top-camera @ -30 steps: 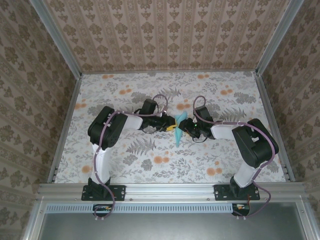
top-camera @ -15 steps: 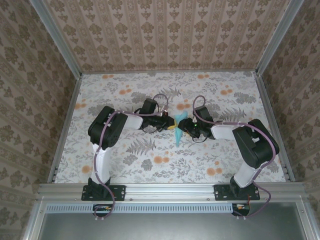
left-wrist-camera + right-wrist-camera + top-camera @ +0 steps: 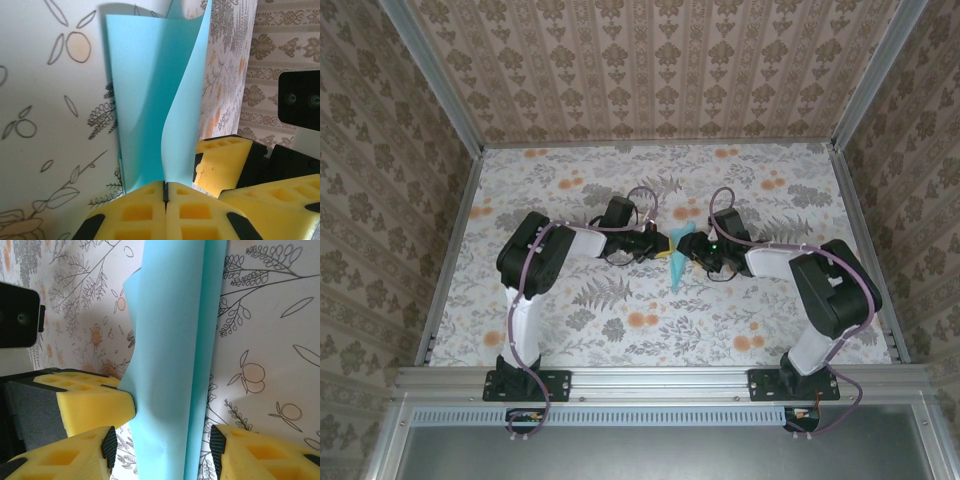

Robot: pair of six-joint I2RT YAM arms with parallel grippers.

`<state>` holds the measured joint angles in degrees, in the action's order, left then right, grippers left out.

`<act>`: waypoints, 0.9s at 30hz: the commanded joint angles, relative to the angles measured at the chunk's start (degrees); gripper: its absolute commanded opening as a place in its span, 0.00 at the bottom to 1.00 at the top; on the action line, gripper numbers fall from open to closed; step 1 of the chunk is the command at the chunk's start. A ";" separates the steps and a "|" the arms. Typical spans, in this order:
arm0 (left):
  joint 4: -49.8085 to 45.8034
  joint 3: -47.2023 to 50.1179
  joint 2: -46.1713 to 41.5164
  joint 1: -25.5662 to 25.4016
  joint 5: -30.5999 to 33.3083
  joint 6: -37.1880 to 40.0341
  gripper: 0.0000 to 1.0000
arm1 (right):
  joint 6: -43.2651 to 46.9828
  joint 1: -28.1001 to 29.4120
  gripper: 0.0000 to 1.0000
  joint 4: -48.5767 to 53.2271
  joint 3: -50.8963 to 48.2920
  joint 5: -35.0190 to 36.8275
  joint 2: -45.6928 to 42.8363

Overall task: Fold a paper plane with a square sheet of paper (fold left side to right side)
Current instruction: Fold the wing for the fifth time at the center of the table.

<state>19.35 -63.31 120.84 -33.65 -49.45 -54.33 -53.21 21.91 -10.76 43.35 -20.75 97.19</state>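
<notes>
- The thin light blue paper sheet [image 3: 677,265], folded lengthwise into a narrow strip that tapers toward its near end, lies close to the middle of the white floral-patterned table [image 3: 570,180], running from the table's far side toward its near side.
- In the left wrist view, one layer of the paper sheet [image 3: 140,100] lies flat on the table [image 3: 40,100]. A second layer rises from it as a curved, upright flap.
- The left gripper [image 3: 664,244], black with yellow foam fingers, sits at the middle of the table. It reaches in from the table's left side.
- Seen from its own wrist, the left gripper [image 3: 165,192] has its jaws pressed together, pinching the lower edge of the upright flap.
- The right gripper [image 3: 689,252], of the same black and yellow build, sits at the middle of the table, facing the left one from the table's right side.
- In the right wrist view, the right gripper [image 3: 162,450] has its jaws apart, one finger on each side of the paper sheet [image 3: 170,355]. It is not clamping the paper, and bare table [image 3: 270,315] shows beside it.
</notes>
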 commanded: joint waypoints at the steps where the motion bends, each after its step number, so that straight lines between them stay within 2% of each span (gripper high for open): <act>1: -1.15 -1.33 1.51 0.43 0.41 2.03 0.00 | -1.15 0.17 0.54 -1.56 1.90 -2.10 2.16; 27: -1.50 -1.33 1.68 0.51 0.49 2.03 0.00 | -0.14 1.06 0.53 -0.88 3.58 -1.40 3.44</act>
<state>18.63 -63.31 121.54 -33.65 -49.25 -54.17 -54.00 22.55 -12.01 45.30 -21.87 99.88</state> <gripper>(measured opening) 0.047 0.529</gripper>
